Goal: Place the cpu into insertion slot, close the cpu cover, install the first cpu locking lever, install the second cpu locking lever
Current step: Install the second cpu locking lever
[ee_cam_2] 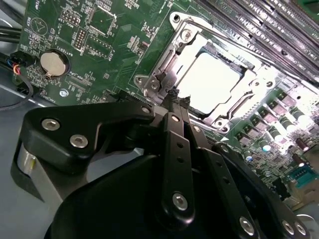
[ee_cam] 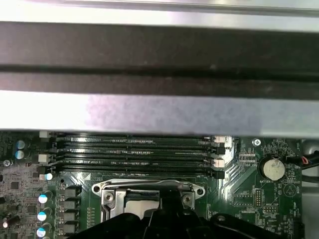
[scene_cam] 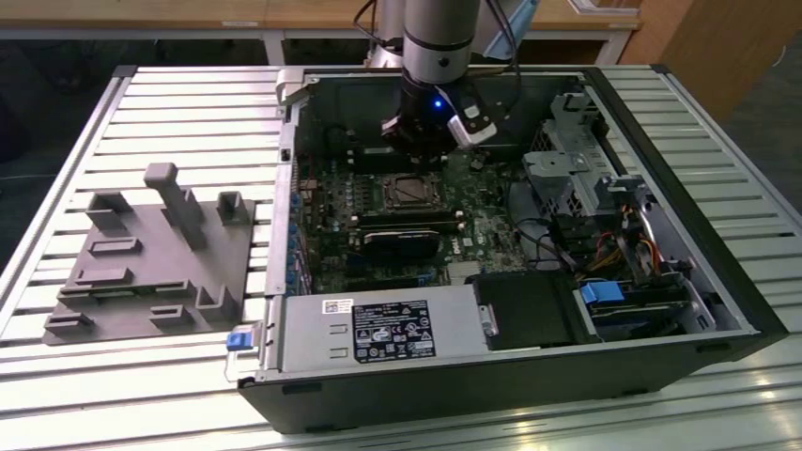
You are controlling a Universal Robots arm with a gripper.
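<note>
Exterior view: gripper (scene_cam: 424, 143) hangs over the green board's far edge, just beyond the insertion slot (scene_cam: 410, 191). Second wrist view: fingertips (ee_cam_2: 175, 102) clenched together, holding nothing, at the cpu cover (ee_cam_2: 215, 82) rim; cpu (ee_cam_2: 213, 79) seated inside. First wrist view: cover directly ahead.

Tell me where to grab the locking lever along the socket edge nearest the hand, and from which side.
Take the locking lever at its bent end by the socket corner, just ahead of the hand, coming from above on the outer side. Its thin rod appears to lie close along the cpu cover, so likely only that end offers a hold.
</note>
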